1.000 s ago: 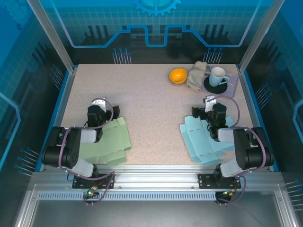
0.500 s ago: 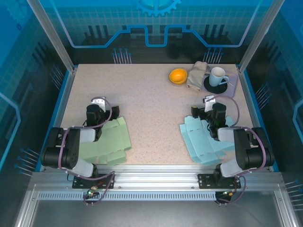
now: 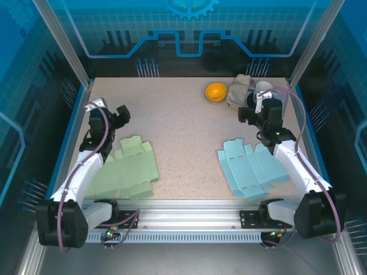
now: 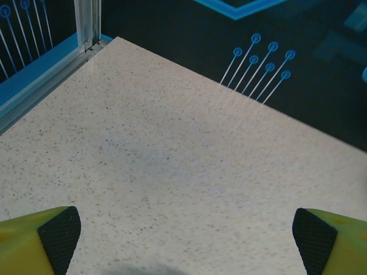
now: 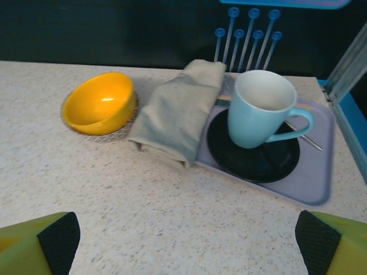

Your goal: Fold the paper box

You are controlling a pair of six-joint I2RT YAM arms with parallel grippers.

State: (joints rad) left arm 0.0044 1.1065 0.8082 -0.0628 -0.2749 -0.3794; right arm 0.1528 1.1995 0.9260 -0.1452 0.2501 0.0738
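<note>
Near the front-left corner of the table [image 3: 183,120], the green paper box [image 3: 129,169] lies flat, a cut blank with its flaps spread. Over by the front-right corner, the blue paper box [image 3: 252,166] is flat on the surface too.

Left gripper [image 4: 186,232] hangs off the surface, beyond the green blank and close to the left edge, jaws spread wide and empty. Its wrist view looks across bare speckled tabletop to the far-left corner.

Right gripper [image 5: 186,236] hangs beyond the blue blank, toward the far-right corner, jaws wide apart as well and empty.

And look what it's facing: an orange bowl [image 5: 100,103], with a folded beige cloth [image 5: 175,112] just beside it, lapping onto the edge of a lilac tray [image 5: 312,183]. On that tray sits a black saucer [image 5: 255,154] with a pale blue mug [image 5: 258,109] upright on it, handle toward the right edge. A thin metal utensil [image 5: 304,136] lies behind the mug.

Both blanks lie well apart from each other, and from the crockery.
</note>
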